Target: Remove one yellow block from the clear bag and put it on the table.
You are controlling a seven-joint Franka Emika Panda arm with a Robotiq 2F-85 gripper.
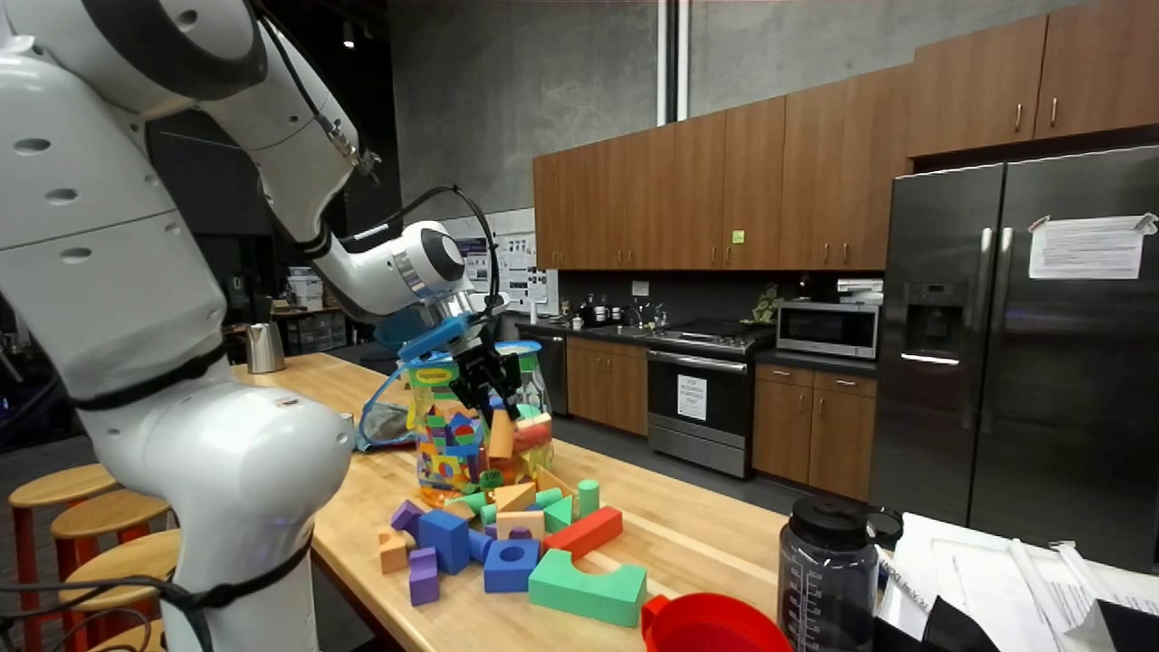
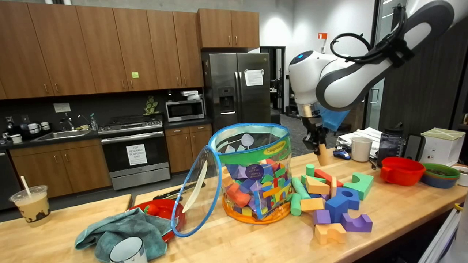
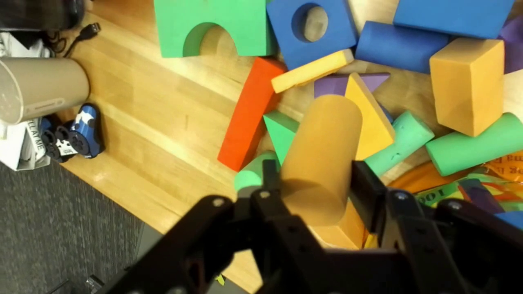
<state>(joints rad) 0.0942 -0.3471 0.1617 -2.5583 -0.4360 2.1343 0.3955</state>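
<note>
Well, the fingers (image 3: 367, 192) are clasped around an orange-yellow cylinder (image 3: 322, 159), outside the clear bag (image 2: 250, 157) and toward the far side of the surface (image 2: 278, 241); whether it touches down, I cannot tell. In an exterior view the clear bag stands upright on that long pale wood, its round lid (image 2: 199, 199) hanging open to the left, coloured blocks (image 2: 237, 193) showing through the wall. Just right of it, loose blocks (image 2: 336, 208) lie heaped: green, blue, purple, red and orange. Farther right come a beige mug (image 2: 361, 149), a dark bottle (image 2: 390, 140) and a red bowl (image 2: 400, 173). At near left a teal cloth (image 2: 124, 223) is bunched in front of a red dish (image 2: 169, 236), and a plastic drink cup (image 2: 33, 210) (a straw (image 2: 25, 184) leans out of it) stands farther left. Beyond the surface are brown cabinets (image 2: 102, 51), a stove (image 2: 115, 155) bearing a paper sign (image 2: 136, 155), a microwave (image 2: 184, 110) and, to the right, a steel refrigerator (image 2: 252, 98). In an exterior view, round wooden stools (image 1: 110, 514) line the left, and a steel pitcher (image 1: 265, 349) stands far along the surface.
</note>
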